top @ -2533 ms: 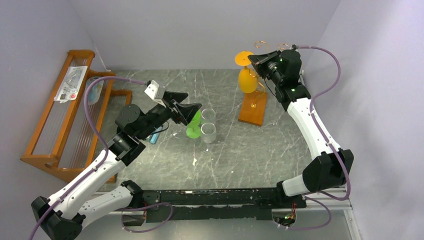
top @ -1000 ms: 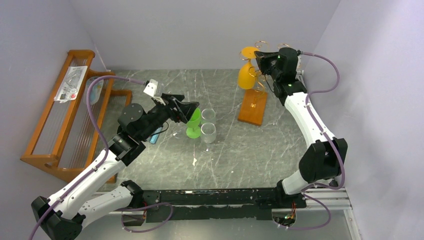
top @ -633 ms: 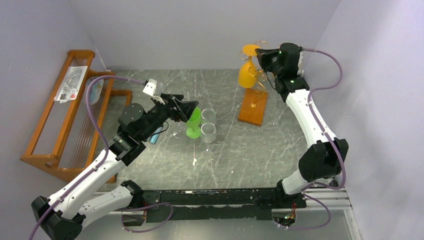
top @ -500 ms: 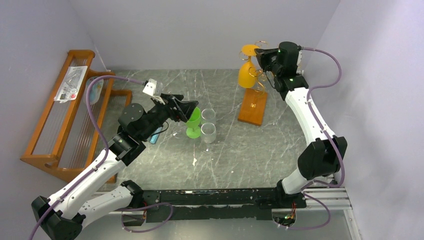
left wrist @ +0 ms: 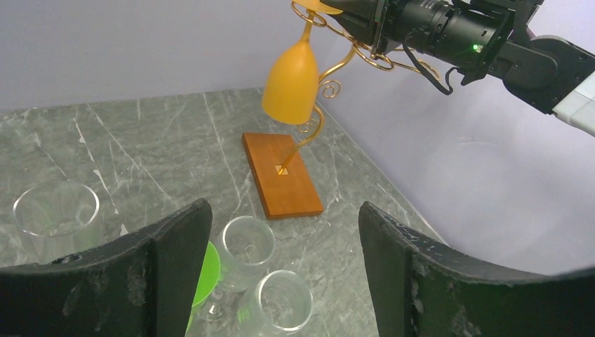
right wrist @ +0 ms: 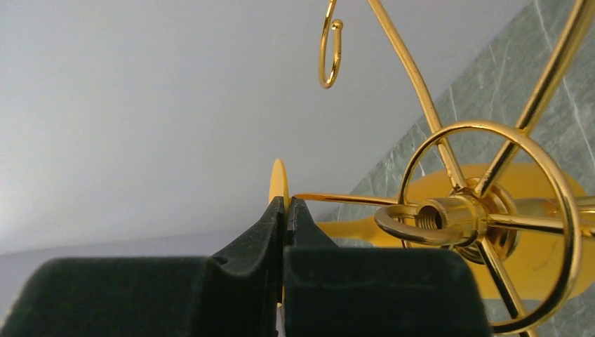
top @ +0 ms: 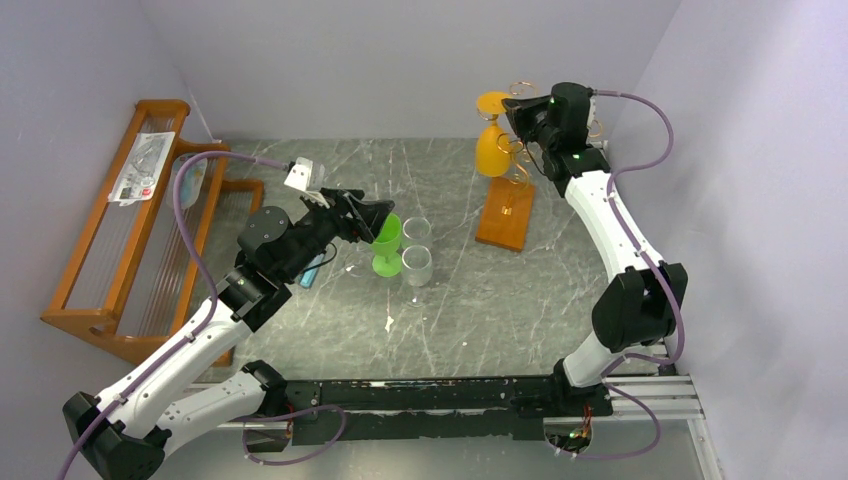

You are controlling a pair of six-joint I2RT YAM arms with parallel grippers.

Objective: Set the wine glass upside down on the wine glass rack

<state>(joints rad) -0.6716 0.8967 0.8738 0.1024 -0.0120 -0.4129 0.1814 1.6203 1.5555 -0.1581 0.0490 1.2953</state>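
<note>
The orange glass (top: 492, 152) hangs upside down at the rack (top: 505, 215), bowl down beside the gold stem and well above the wooden base. Its foot sits up among the scroll arms. The right fingers (right wrist: 277, 219) are pressed together, with the thin edge of the foot pinched between their tips. From the wrist view I cannot tell whether the foot already bears on the wire or the fingers carry its weight.

The left fingers (top: 372, 218) stand wide apart and hold nothing. They hover over a green glass (top: 385, 252) and two clear glasses (top: 416, 250) on the worktop (top: 330, 330), well away from the rack.

The glass looks light, stiff and smooth, probably coloured plastic, though it could be real glass and should be treated as breakable. The foot is a thin, slick disc, so an edge pinch leaves little contact and the bowl can swing below it like a pendulum. The stem just under the foot would probably give a steadier hold. The rack is thin wire on a small base and is likely to flex or tip if pushed sideways. The fingers should therefore open gently, without dragging the foot along the wire.
</note>
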